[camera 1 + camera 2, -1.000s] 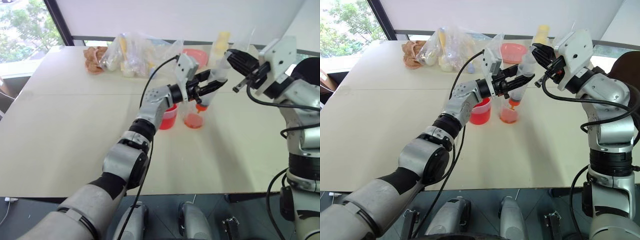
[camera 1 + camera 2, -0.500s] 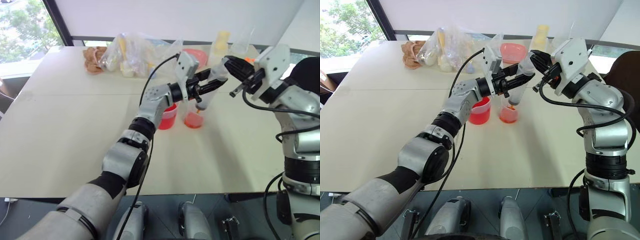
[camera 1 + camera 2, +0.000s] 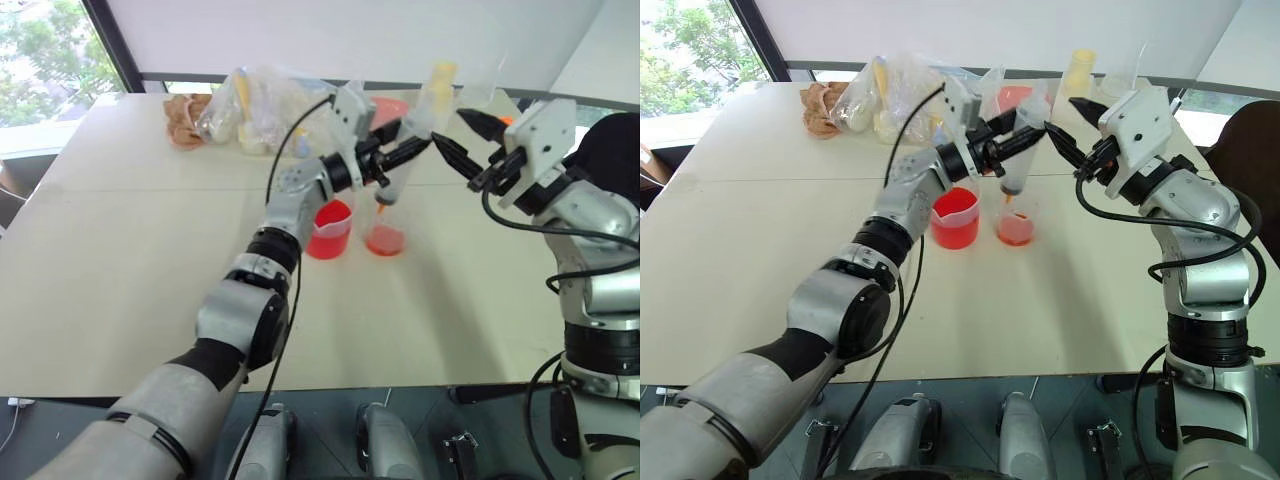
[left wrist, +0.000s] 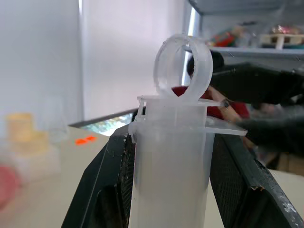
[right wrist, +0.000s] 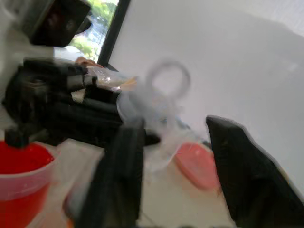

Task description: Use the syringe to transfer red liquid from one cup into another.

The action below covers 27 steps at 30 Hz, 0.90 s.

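My left gripper (image 3: 408,152) is shut on the barrel of the syringe (image 3: 1016,174), a clear tube with an orange tip. The syringe hangs tilted, its tip just above the small clear cup (image 3: 385,238), which holds a shallow layer of red liquid (image 3: 1015,236). To the left of that cup stands the larger cup (image 3: 328,229), bright red. In the left wrist view the syringe (image 4: 168,161) sits between the black fingers (image 4: 111,190), its plunger ring on top. My right gripper (image 3: 460,140) is open just to the right of the syringe's top, holding nothing.
At the back of the beige table (image 3: 150,250) lie clear plastic bags (image 3: 262,100) of items, a brown bundle (image 3: 184,116), a pink bowl (image 3: 1012,96), a pale yellow container (image 3: 441,82) and a clear beaker (image 3: 482,86).
My right gripper has opened, let go of the plunger top and sunk a little. My left gripper has lifted the syringe, so its tip has come up out of the small cup.
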Available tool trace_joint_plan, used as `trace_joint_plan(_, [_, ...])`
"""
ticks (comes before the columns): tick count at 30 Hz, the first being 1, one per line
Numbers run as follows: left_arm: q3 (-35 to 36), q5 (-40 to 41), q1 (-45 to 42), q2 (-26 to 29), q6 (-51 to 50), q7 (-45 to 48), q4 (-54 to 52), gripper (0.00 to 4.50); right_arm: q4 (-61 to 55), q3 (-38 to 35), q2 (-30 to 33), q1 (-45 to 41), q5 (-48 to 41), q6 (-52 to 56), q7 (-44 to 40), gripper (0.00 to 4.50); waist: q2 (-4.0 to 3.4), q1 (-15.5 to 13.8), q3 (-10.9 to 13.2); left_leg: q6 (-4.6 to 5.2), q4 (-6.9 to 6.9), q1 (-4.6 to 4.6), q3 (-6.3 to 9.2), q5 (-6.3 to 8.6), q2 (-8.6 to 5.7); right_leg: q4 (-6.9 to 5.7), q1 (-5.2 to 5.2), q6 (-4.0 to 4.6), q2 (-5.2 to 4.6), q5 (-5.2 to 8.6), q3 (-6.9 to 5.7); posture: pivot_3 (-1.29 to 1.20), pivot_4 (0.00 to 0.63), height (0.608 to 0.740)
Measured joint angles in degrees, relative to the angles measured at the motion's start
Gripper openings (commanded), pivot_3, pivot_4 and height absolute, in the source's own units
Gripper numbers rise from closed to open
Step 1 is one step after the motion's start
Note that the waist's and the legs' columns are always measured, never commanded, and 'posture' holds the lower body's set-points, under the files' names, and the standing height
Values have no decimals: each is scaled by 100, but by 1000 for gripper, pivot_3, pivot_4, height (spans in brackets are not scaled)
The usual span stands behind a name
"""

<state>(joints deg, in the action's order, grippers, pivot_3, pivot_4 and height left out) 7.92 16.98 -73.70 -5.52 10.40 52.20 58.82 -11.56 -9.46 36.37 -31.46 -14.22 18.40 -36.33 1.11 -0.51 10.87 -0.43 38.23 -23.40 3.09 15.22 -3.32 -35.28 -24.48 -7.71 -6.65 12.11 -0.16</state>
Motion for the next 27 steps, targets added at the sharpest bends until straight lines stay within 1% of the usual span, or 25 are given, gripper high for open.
trace_joint_plan(2, [1, 56, -208, -88, 12, 32, -222, 1874, 71, 134, -92, 187, -3, 115, 25, 3458, -3, -47, -2, 1, 1, -3, 0, 1, -7, 3, 2, 0, -6, 0, 0, 0, 150, 740])
trace_joint_plan(4, [1, 78, -287, -133, 11, 57, -350, 1874, 69, 105, -87, 249, -5, 153, 80, 3458, -4, -29, -2, 5, 1, -3, -2, 3, -9, 8, 4, -1, -7, 0, 2, 0, 150, 740])
trace_joint_plan(6, [2, 101, -284, -141, -15, 60, -367, 1874, 12, -67, -14, 296, -59, 229, 136, 3458, -4, -21, -2, 5, 1, -2, -1, 3, -8, 8, 3, -2, -6, -1, 1, 0, 150, 740])
trace_joint_plan(9, [31, 162, -278, -115, -221, 54, -369, 1874, -258, -685, 173, 535, -296, 504, 263, 3458, -4, -22, -2, 5, 0, -1, -1, 3, -6, 5, 3, -1, -3, 0, 0, 0, 150, 740])
trace_joint_plan(11, [87, 254, -279, -105, -390, 5, -369, 1874, -398, -918, 353, 642, -371, 622, 272, 3458, -5, -21, -2, 5, 0, -1, -1, 3, -5, 5, 3, -2, -3, -1, 0, 0, 150, 740])
trace_joint_plan(14, [263, 431, -398, 44, -900, -352, -351, 1874, -505, -1125, 671, 679, -528, 775, 162, 3458, -6, 14, -1, 6, 0, 3, 4, 3, -1, 0, 2, -2, -3, -1, 1, 0, 150, 740])
trace_joint_plan(17, [372, 440, -927, 639, -1638, -1068, -337, 1874, -695, -1218, 1113, 683, -897, 1114, -220, 3458, -10, 72, 2, 6, -1, 5, 13, 3, 2, -5, 0, -2, 2, 0, 1, 0, 150, 740])
trace_joint_plan(19, [618, 543, -1435, 1232, -2606, -1671, -291, 1874, -1002, -1199, 1283, 659, -1346, 1444, -527, 3458, -9, 150, 2, 6, -2, 7, 22, 3, 4, -5, 0, -3, 8, 0, 2, 0, 150, 740])
trace_joint_plan(21, [735, 621, -1825, 1837, -3587, -2026, -285, 1874, -1260, -1041, 1322, 492, -1802, 1743, -745, 3458, -14, 194, 1, 6, -5, 11, 22, 4, 6, -7, 0, -4, 9, 1, 3, 0, 150, 740])
trace_joint_plan(23, [739, 629, -1964, 2397, -4561, -2123, -441, 1874, -1494, -737, 1307, 234, -2202, 1997, -906, 3458, -17, 204, 0, 6, -6, 13, 26, 3, 6, -13, 2, -4, 9, 1, 3, 0, 150, 740])
trace_joint_plan(27, [442, 376, -1951, 3179, -6473, -2500, -436, 1874, -1775, -195, 1128, -77, -2737, 2266, -1100, 3458, -13, 137, 2, 3, 0, 9, 31, 2, 3, -18, 2, -5, 8, 1, 2, 0, 150, 740])
